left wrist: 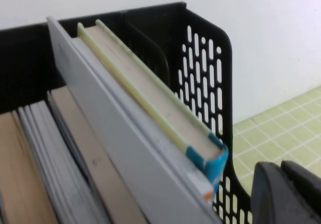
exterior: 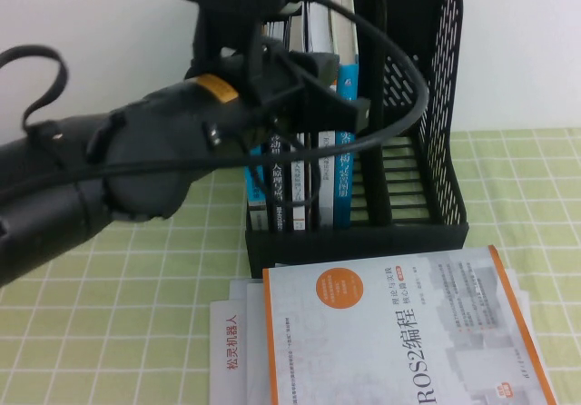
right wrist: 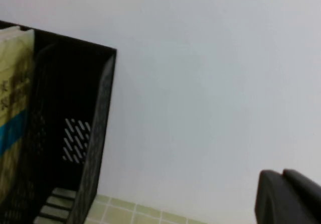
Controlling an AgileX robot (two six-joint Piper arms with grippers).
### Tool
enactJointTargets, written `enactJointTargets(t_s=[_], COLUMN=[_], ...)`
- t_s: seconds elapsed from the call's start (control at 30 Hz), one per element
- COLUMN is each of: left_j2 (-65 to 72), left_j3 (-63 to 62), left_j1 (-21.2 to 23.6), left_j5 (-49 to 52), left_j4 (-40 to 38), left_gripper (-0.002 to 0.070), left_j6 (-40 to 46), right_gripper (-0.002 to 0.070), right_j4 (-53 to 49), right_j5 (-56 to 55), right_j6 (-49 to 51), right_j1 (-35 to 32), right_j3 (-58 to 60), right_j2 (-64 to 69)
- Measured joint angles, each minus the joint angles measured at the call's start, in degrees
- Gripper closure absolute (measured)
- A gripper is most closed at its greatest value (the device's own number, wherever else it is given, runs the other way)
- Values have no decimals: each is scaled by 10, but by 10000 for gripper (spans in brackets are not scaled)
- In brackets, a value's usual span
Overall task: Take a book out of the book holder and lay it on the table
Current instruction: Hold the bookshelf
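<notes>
The black book holder [exterior: 434, 105] stands upright on the checked table [exterior: 531, 182]. The book [exterior: 345, 164], with a bright blue spine and white characters, stands in a middle slot. Its cream-green top edge and blue corner [left wrist: 150, 101] show in the left wrist view, and its cover [right wrist: 12, 108] in the right wrist view. My left gripper [exterior: 354, 107] is shut and empty, reaching in over the holder just in front of the book's spine; its fingertips [left wrist: 286, 196] press together beside the perforated wall [left wrist: 205, 73]. My right gripper [right wrist: 291, 199] is shut, out of the high view, off to the holder's [right wrist: 95, 133] side.
A white ROS2 book with an orange edge [exterior: 399, 332] lies flat in front of the holder, on top of white booklets [exterior: 231, 346]. Other books [exterior: 272, 182] fill the holder's left slots. A white wall stands close behind.
</notes>
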Motion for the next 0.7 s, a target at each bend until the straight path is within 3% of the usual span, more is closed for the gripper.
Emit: enactJointTargets(t_s=[0.2, 0.43, 0.7], left_j2=[83, 128, 138], left_j3=[-84, -101, -101], left_j1=[0, -1, 0], left_j5=[0, -3, -3], left_j4=[0, 0, 0], left_gripper=[676, 676, 678], left_j6=[0, 4, 18], right_gripper=[678, 678, 678], right_j4=[-139, -327, -424], right_j5=[-94, -265, -438], right_j6=[95, 270, 344], right_j1=[46, 50, 55], right_j3=[0, -1, -3], right_j2=[61, 166, 313])
